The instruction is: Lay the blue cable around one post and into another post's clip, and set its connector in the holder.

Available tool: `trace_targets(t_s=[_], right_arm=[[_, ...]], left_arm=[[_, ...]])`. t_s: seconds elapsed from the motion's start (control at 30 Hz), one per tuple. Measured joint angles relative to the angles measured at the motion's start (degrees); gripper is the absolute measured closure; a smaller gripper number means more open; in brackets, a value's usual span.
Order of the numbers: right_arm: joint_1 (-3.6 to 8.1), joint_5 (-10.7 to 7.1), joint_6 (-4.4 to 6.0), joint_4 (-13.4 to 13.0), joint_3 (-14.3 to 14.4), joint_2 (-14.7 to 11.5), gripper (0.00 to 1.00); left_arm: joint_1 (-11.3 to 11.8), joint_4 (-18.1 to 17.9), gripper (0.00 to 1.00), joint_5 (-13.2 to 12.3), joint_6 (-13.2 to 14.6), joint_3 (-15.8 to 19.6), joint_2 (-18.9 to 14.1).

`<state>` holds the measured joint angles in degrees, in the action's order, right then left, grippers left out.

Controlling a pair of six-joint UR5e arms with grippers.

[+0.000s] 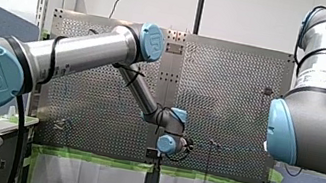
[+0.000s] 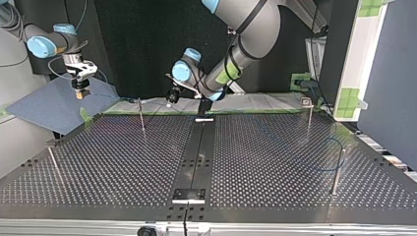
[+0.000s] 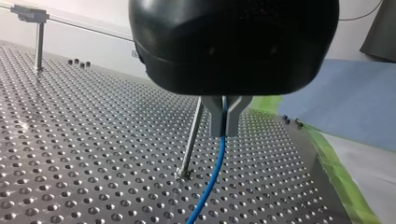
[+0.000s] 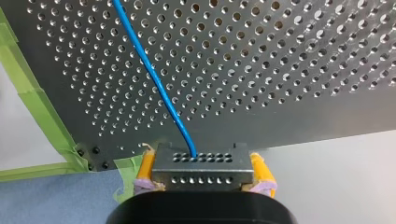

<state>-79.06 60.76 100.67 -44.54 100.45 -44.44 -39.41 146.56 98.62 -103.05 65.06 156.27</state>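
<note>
Left gripper: fingers pinched shut on the blue cable, just beside a post. Right gripper: yellow pads clamp the connector, past the perforated table edge. You see the cable run across it.

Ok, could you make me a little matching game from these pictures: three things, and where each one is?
Things: 1 blue cable; 2 connector; 3 green tape.
Places: A along the table's edge; B between my left gripper's metal fingers; C between my right gripper's yellow pads.
Pairs: 1-B, 2-C, 3-A.
</note>
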Motion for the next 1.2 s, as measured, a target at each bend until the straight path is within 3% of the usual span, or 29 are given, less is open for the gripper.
trace_targets(t_s=[0.4,0.67,1.03,1.2], right_arm=[[-0.15,0.49,0.32,0.0,-0.1,0.1,1.0],[-0.23,0.6,0.41,0.1,-0.4,0.1,1.0],[-0.26,0.93,0.4,0.3,-0.7,0.1,1.0],[-0.34,0.95,0.31,0.1,-0.9,0.1,1.0]], left_arm=[[0.1,0.1,0.99,-0.9,-1.0,-0.1,0.6],[-0.2,0.0,0.99,-0.7,-1.1,-1.4,3.1],[0.4,1.0,0.99,-0.5,-1.2,-3.8,3.3],[0.8,1.5,0.88,-0.6,-1.2,-5.0,3.4]])
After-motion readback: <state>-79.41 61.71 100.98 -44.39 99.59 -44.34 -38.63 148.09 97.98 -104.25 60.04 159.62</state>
